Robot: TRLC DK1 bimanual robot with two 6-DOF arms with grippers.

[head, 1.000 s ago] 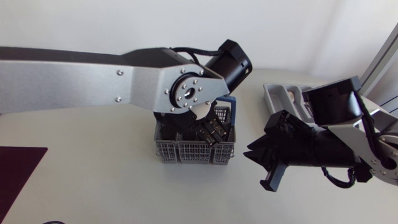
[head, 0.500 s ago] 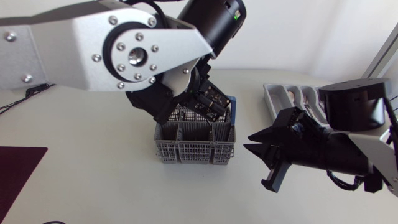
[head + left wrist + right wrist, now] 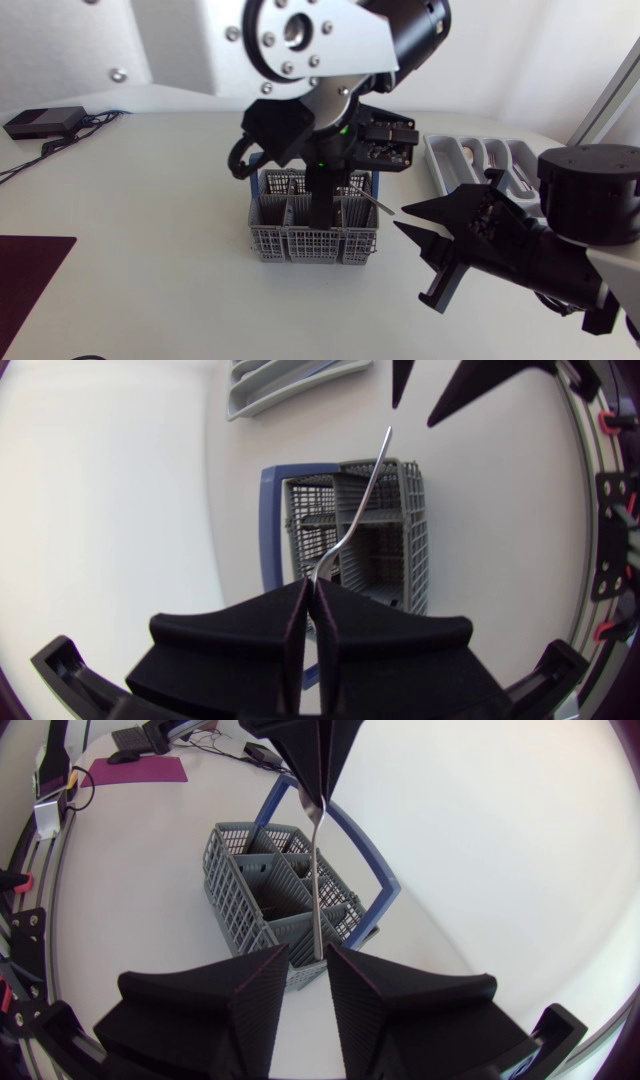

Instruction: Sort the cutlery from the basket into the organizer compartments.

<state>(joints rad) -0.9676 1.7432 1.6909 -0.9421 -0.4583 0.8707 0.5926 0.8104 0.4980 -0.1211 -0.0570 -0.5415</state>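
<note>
White table (image 3: 150, 220) with grey basket (image 3: 300, 243), grey organizer (image 3: 433, 160) and maroon mat (image 3: 30, 280)

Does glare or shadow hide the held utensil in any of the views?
Head view: the utensil is a thin sliver, faint on the pale table. Left wrist view: it stands out against the basket. Right wrist view: likewise, without glare.

The head view looked down over the table (image 3: 150, 200), while the two wrist views, close and facing each other, shared the basket (image 3: 300, 242) and cutlery piece (image 3: 365, 490).
</note>
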